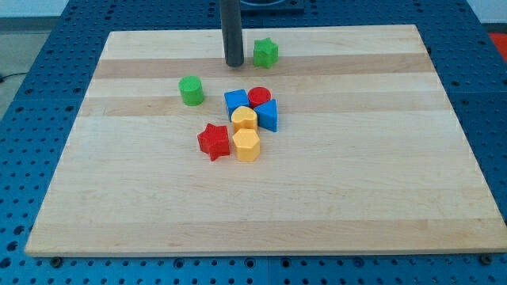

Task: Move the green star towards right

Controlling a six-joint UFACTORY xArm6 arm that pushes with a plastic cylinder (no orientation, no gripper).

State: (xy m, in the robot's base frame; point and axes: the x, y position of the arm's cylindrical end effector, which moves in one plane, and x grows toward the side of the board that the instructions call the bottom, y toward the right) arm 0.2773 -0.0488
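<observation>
You have my tip (234,64) just left of the green star (265,53) in the frame's upper centre, a small gap between; no jaws exist to report.

A pale, smooth, matt wooden board (333,182) with visible grain is seen; the green star-shaped block (265,53) appears matt plastic.

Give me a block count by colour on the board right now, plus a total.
Green: 2, the green star and the green cylinder
Blue: 2, the blue cube and the blue triangular block
Red: 2, the red cylinder and the red star
Yellow: 2, the upper yellow heart-shaped block and the lower yellow hexagonal block
Total: 8
</observation>
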